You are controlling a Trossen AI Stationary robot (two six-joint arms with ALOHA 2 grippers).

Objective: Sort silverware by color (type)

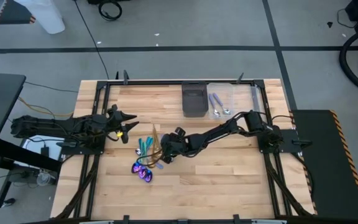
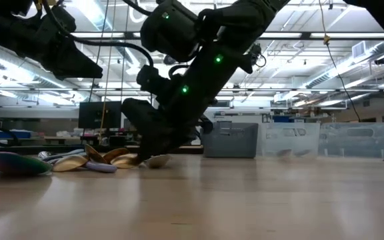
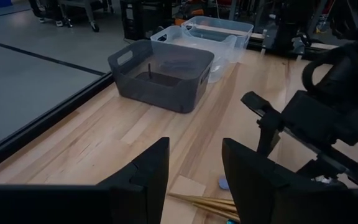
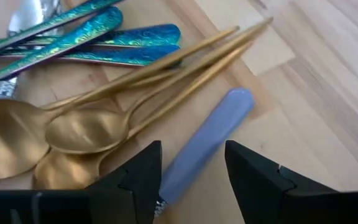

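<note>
Wooden desk point(image 1: 229, 180) under both arms. At its far edge, a dark bin point(image 1: 194, 99) beside a clear bin point(image 1: 222, 93) holding lavender-handled pieces. Right gripper point(image 1: 165, 151) down low at the silverware heap left of centre, fingers point(image 4: 135, 180) parted, straddling a lavender handle point(image 4: 207, 142) beside gold spoons point(image 4: 86, 127) and teal handles point(image 4: 86, 37). Left gripper point(image 1: 128, 119) above the desk's left side, fingers open, empty.

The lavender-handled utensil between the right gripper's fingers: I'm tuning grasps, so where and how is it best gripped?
Probably grip the lavender handle mid-length, coming straight down with the right gripper open and a finger on each long side. It lies flat on the table beside the gold spoons, its far side clear.
</note>
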